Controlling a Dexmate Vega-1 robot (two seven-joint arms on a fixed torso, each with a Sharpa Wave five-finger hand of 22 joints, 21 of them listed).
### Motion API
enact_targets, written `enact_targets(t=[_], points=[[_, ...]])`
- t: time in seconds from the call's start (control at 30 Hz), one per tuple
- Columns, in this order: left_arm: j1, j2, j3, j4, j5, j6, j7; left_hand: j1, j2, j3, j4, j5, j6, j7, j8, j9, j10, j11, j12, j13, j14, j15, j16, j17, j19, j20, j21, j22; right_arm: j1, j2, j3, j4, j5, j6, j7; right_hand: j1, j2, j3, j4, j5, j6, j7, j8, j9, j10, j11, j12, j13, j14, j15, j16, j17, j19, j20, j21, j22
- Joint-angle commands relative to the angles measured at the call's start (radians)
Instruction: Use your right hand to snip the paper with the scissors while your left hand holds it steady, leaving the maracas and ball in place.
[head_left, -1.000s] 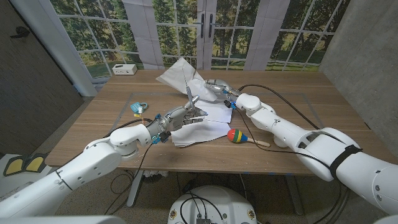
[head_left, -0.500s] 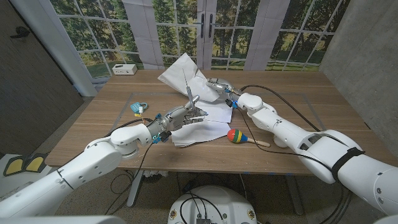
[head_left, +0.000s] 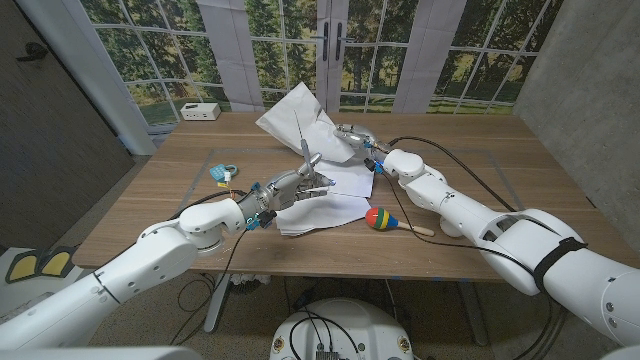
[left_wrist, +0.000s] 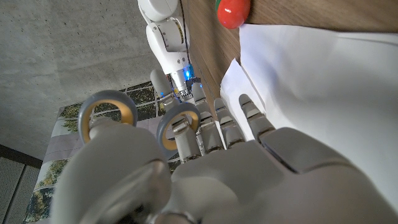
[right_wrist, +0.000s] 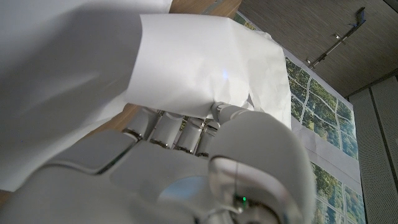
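Observation:
My left hand (head_left: 288, 188) grips the grey scissors (head_left: 305, 157) over the flat white sheets (head_left: 322, 208), blades pointing up and away. Their handle loops (left_wrist: 103, 112), grey with orange lining, sit against my left hand (left_wrist: 261, 174) in the left wrist view. My right hand (head_left: 353, 139) holds a crumpled white paper (head_left: 296, 118) raised off the table just behind the blades. The right wrist view has my right hand (right_wrist: 180, 168) with its fingers closed on that paper (right_wrist: 199, 62). A red, green and yellow maraca (head_left: 379, 217) lies right of the sheets. A small teal ball-like thing (head_left: 222, 172) lies to the left.
A white box (head_left: 200, 111) stands at the table's far left edge. Black cables (head_left: 440, 150) run over the wooden table (head_left: 480, 160) behind my right arm. Windows and a door stand behind the table.
My right hand has lifted the crumpled paper slightly higher and a little to the right. My left hand and the scissors have stayed where they were.

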Motion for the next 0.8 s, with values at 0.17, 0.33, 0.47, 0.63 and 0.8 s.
enact_targets(t=[0.17,0.33,0.47,0.63,0.8], points=[[0.002,-0.004,0.002,0.001,-0.001,-0.001,0.005,0.006,0.003,-0.001,0.008,0.003,-0.002,0.015,0.006,0.003,0.147,-0.138,0.001,0.004,0.007,-0.047,-0.003,0.000,0.002,-0.010,-0.004,0.001,-0.015,-0.014,-0.007,-0.022,-0.059,0.078,-0.090,0.001,-0.008,-0.003,-0.009,-0.001,0.017,-0.007,-0.016,0.001,-0.003,-0.011,-0.009,-0.024,0.048,-0.089,0.037,0.062,0.006,-0.106,0.046,0.014],[0.004,-0.005,0.002,0.003,-0.001,-0.004,0.004,0.006,0.003,-0.001,0.009,0.003,-0.004,0.016,0.006,0.005,0.148,-0.137,0.001,0.004,0.007,-0.047,-0.003,0.000,0.001,-0.011,-0.004,0.001,-0.020,-0.008,-0.003,-0.011,-0.077,0.156,-0.122,0.006,-0.011,-0.009,-0.024,0.001,0.025,-0.020,-0.025,-0.002,-0.017,-0.020,-0.040,-0.055,0.070,-0.087,0.079,0.126,-0.012,-0.103,0.073,0.024],[0.006,-0.005,0.001,0.004,-0.002,-0.007,0.003,0.005,0.003,-0.002,0.009,0.003,-0.002,0.014,0.006,0.005,0.150,-0.136,0.001,0.004,0.006,-0.047,-0.003,0.000,0.002,-0.011,-0.004,0.001,-0.028,-0.022,-0.009,-0.039,-0.142,0.203,-0.199,0.005,-0.010,-0.010,-0.024,0.002,0.026,-0.020,-0.029,-0.002,-0.009,-0.022,-0.044,-0.063,0.061,-0.087,0.081,0.141,-0.016,-0.103,0.081,0.026],[0.007,-0.005,0.001,0.006,-0.001,-0.012,-0.001,0.005,0.003,-0.002,0.010,0.003,-0.001,0.015,0.006,0.005,0.147,-0.137,-0.001,0.004,0.007,-0.047,-0.003,0.000,0.002,-0.011,-0.004,0.001,-0.031,-0.045,-0.019,-0.077,-0.228,0.234,-0.277,0.003,-0.010,-0.011,-0.022,0.003,0.026,-0.018,-0.034,-0.002,-0.003,-0.017,-0.049,-0.071,0.054,-0.087,0.085,0.161,-0.021,-0.104,0.093,0.029],[0.010,-0.006,-0.001,0.006,-0.001,-0.016,0.000,0.005,0.003,-0.002,0.011,0.003,-0.002,0.014,0.005,0.005,0.147,-0.137,-0.001,0.005,0.007,-0.047,-0.003,0.000,0.002,-0.011,-0.004,0.001,-0.042,-0.078,-0.023,-0.146,-0.320,0.217,-0.362,0.001,-0.009,-0.011,-0.020,0.003,0.025,-0.019,-0.038,-0.002,0.003,-0.017,-0.044,-0.066,0.048,-0.087,0.087,0.175,-0.024,-0.105,0.103,0.031]])
